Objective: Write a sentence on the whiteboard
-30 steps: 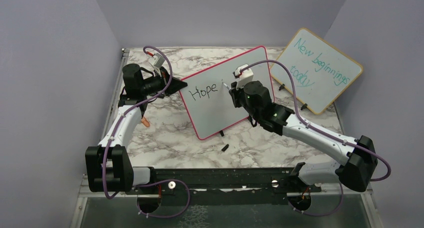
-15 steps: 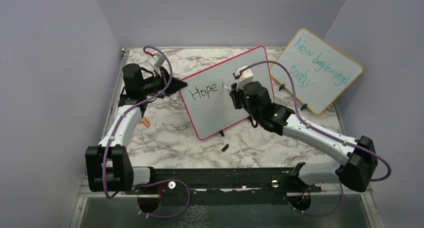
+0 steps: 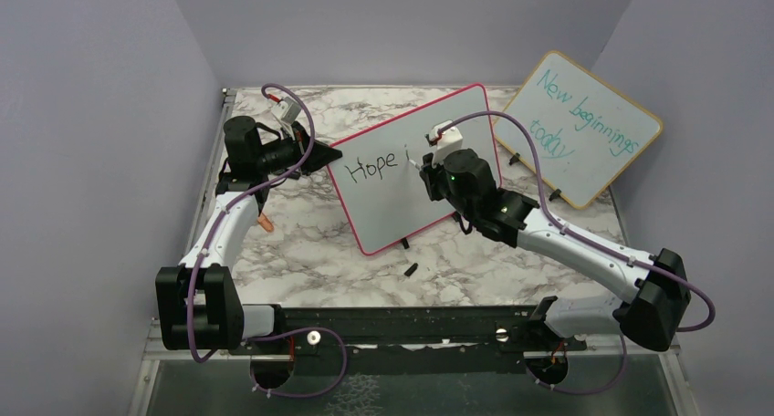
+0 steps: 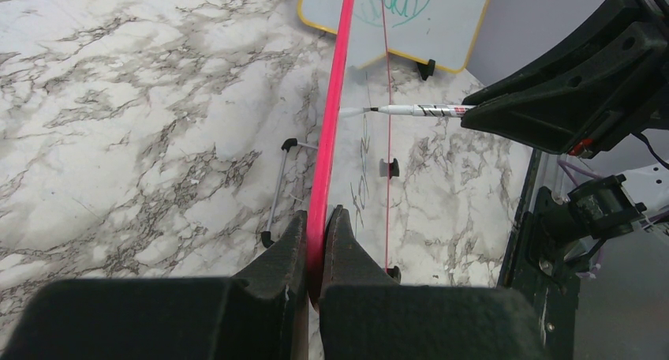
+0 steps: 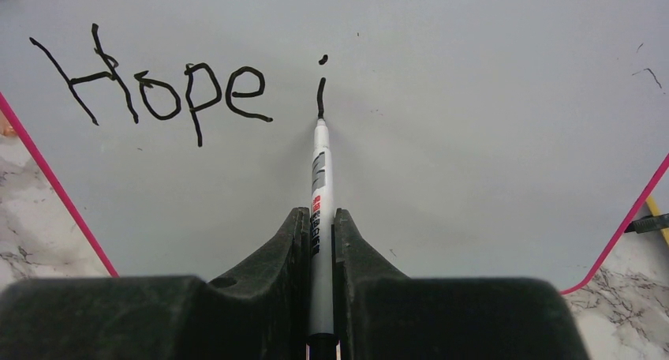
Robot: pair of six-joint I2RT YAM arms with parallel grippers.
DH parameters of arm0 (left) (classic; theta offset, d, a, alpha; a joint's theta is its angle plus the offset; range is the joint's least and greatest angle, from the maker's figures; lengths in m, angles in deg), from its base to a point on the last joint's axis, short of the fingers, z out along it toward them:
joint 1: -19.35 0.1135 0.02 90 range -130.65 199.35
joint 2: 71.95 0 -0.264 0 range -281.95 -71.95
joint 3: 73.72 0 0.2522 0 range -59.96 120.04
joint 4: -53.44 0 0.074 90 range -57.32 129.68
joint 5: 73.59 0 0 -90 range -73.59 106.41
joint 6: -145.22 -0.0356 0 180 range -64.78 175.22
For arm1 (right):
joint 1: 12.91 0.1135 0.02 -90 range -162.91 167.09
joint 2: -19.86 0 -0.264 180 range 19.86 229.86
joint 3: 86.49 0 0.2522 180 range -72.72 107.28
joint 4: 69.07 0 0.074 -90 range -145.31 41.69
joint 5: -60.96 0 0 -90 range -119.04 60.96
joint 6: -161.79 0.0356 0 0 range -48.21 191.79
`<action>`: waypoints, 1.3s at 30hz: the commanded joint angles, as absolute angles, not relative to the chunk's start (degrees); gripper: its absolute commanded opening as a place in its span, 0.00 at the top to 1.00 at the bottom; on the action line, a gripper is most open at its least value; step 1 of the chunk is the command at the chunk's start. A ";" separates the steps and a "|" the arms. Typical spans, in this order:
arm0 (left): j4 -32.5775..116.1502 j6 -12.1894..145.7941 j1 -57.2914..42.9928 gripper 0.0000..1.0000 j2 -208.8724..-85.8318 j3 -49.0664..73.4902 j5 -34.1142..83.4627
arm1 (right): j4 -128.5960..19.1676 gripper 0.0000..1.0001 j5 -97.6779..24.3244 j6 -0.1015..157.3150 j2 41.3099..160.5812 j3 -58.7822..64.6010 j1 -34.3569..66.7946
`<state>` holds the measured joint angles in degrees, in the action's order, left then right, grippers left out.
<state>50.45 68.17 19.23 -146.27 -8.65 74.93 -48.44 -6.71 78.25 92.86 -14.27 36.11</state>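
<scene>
Right gripper (image 5: 319,226) clamped on marker (image 5: 319,170); tip touches whiteboard (image 5: 489,139) at the foot of "i" in the sentence (image 5: 173,91). Blank board lies rightward of the tip. Left gripper (image 4: 317,234) pinches the board's pink edge.

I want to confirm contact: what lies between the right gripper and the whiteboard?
Only the marker: the right gripper clamps its barrel, and its tip meets the whiteboard at the foot of the "i". The right wrist view shows it.

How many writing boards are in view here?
2: the pink-framed whiteboard mid-table, and the wooden-framed board with teal writing at the back right. None seems hidden.
</scene>
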 commanded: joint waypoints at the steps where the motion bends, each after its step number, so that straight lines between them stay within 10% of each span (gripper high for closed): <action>1: 44.03 59.09 18.21 1.00 -148.66 -10.69 71.35 | -46.92 0.99 -8.31 78.74 91.34 -13.51 35.84; 39: 44.07 59.09 18.21 1.00 -148.67 -10.66 71.34 | -53.39 0.99 -2.43 76.97 94.03 -12.86 35.84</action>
